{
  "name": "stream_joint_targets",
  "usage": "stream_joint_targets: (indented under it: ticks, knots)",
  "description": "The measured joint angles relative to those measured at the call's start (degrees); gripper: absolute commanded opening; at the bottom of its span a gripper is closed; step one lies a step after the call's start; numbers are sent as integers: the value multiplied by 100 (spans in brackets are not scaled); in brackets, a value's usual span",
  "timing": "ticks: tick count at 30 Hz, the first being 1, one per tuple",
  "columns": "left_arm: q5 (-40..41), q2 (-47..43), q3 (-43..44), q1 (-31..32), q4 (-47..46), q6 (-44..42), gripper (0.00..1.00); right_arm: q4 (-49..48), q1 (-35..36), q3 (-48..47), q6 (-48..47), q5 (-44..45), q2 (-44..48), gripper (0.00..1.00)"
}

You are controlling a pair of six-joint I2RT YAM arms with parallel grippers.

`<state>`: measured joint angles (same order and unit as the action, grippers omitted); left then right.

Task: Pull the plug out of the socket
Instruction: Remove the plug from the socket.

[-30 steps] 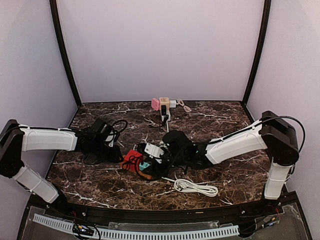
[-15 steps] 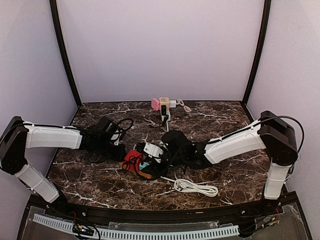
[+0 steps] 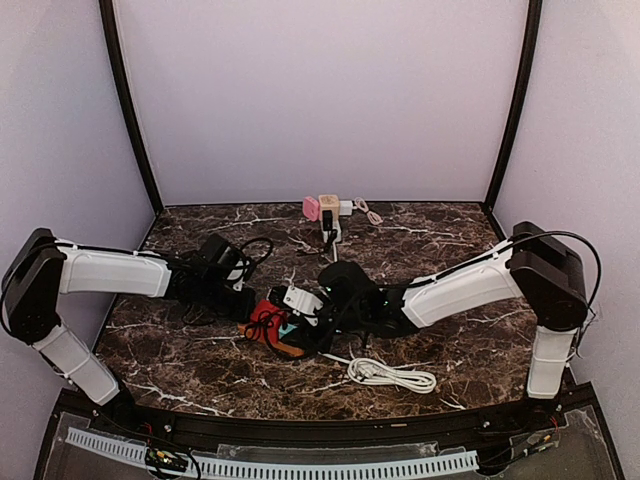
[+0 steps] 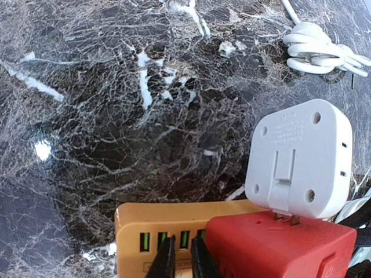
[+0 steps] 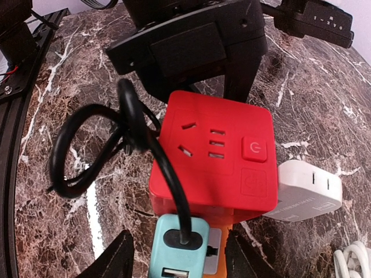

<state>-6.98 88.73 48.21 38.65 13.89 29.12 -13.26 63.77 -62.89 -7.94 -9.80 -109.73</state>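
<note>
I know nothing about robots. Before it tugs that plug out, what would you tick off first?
1. Right claw lined up on the teal plastic plug: ok, the plug sits between its fingers.
2. Right claw closed on that plug: not ok, the fingers stand apart from it.
3. Left claw shut: not ok, it is still slightly open.
4. Left claw bracing the red cube-shaped socket: cannot tell; it sits against the cube, but what it grips is hidden.
5. Thick black cord free of snags: cannot tell; it curls across the cube's edge.
6. White plastic adapter out of the right claw's way: ok, it is on another side.

Red socket (image 3: 265, 318) on marble table (image 3: 450, 250), coiled white cable (image 3: 390, 375) near.
</note>
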Motion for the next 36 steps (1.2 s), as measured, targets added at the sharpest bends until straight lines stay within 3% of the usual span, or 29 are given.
stream_joint_targets:
  ticks: [6, 10, 15, 31, 36]
  knots:
    - [22, 48, 11, 0, -85, 0, 12, 7, 0, -9, 4, 90, -4, 42]
    - [44, 70, 11, 11, -153, 0, 12, 42, 0, -11, 11, 131, -7, 49]
    - [55, 85, 11, 15, -199, 2, 11, 76, 0, -13, -13, 203, -46, 48]
    - [173, 122, 11, 26, -293, -4, 10, 267, -2, -66, -28, 232, -129, 8]
    - [254, 136, 22, 50, -293, -28, 10, 282, -2, -74, -31, 229, -129, 1]
